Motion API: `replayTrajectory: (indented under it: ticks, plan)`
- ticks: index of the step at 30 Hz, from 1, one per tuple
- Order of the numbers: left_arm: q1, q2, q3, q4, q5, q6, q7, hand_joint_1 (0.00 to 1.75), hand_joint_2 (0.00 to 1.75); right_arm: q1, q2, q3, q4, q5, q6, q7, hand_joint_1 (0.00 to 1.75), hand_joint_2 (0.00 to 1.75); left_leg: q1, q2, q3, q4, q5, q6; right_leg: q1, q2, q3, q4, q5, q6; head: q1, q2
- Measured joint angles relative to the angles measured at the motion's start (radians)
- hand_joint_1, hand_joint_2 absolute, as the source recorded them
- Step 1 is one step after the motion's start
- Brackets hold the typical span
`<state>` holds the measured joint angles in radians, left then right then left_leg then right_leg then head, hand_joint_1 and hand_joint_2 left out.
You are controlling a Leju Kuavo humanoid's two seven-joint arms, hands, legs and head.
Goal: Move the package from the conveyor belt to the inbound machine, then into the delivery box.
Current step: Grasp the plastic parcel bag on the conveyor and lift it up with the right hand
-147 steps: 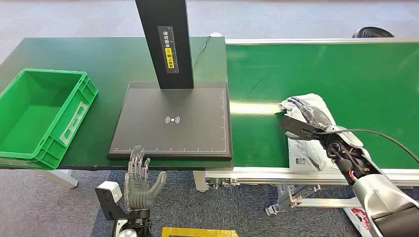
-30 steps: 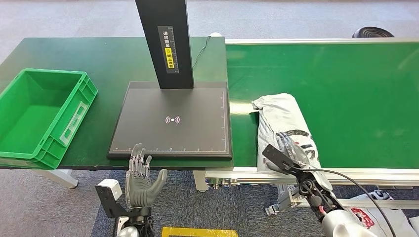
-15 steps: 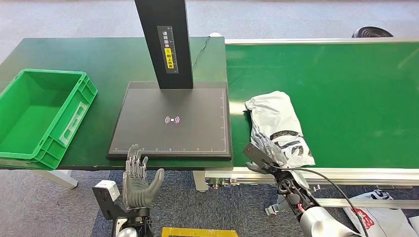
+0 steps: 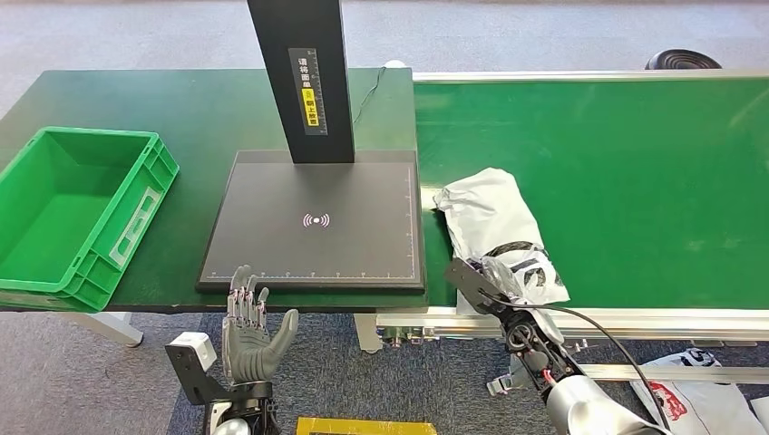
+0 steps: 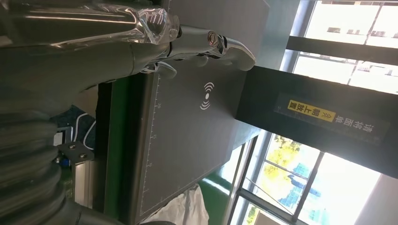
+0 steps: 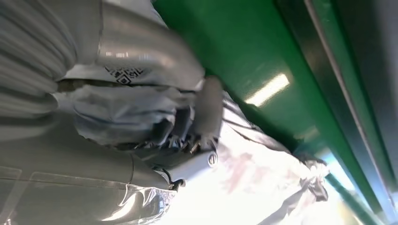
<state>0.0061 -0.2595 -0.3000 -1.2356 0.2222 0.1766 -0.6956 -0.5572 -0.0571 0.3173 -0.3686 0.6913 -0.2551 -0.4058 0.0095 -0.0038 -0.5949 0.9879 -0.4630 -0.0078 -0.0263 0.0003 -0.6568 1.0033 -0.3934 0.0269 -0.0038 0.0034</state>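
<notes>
Parcel-sorting workspace, green conveyor belt [image 4: 635, 154], scanning machine [image 4: 313, 222], green crate [image 4: 136, 213]

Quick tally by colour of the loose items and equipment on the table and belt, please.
Green: 1, the empty green plastic crate
Black: 1, the flat black scanner pad with upright post
White-grey: 1, the crumpled plastic mailer package on the belt
Total: 3

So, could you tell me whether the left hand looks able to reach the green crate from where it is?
Probably yes: the left hand hangs open below the table's front edge, and nothing stands between it and the green crate.
</notes>
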Motion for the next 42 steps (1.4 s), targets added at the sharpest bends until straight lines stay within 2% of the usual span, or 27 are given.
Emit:
replayTrajectory:
  ticks: [14, 21, 28, 32, 42]
  plan:
    - [0.004, -0.005, 0.014, -0.006, -0.001, -0.001, 0.004, 0.00, 1.75, 0.000, 0.008, -0.048, 0.001, -0.065, 0.072, -0.135, 1.73, 1.75, 0.000, -0.001, 0.000, 0.000, 0.000, 0.000, 0.000, 0.000, 0.000, 0.000, 0.000, 0.000, 0.000, 0.000]
    - [0.006, -0.006, 0.018, -0.006, -0.001, -0.004, 0.004, 0.00, 1.75, 0.000, 0.018, -0.057, 0.001, -0.070, 0.079, -0.149, 1.74, 1.75, 0.000, -0.001, 0.000, 0.000, 0.000, 0.000, 0.000, 0.000, 0.000, 0.000, 0.000, 0.000, 0.000, 0.000]
    - [0.005, -0.008, 0.018, -0.005, -0.008, -0.009, 0.005, 0.00, 1.75, -0.034, 0.020, -0.083, -0.023, -0.118, 0.066, -0.205, 1.75, 1.75, 0.000, -0.001, -0.001, 0.000, 0.000, 0.000, 0.000, 0.000, 0.000, 0.000, 0.000, 0.000, 0.000, 0.000]
    - [0.004, -0.008, 0.017, -0.005, -0.009, -0.010, 0.006, 0.00, 1.75, -0.070, 0.016, -0.097, -0.054, -0.131, 0.070, -0.209, 1.75, 1.75, 0.000, -0.001, 0.000, 0.000, 0.000, 0.000, 0.000, 0.000, 0.000, 0.000, 0.000, 0.000, 0.000, 0.000]
    - [0.003, -0.008, 0.016, -0.005, -0.009, -0.015, 0.006, 0.00, 1.75, -0.084, 0.009, -0.105, -0.091, -0.136, 0.058, -0.220, 1.75, 1.75, 0.000, -0.001, -0.001, 0.000, 0.000, 0.000, 0.000, 0.000, 0.000, 0.000, 0.000, 0.000, 0.000, 0.000]
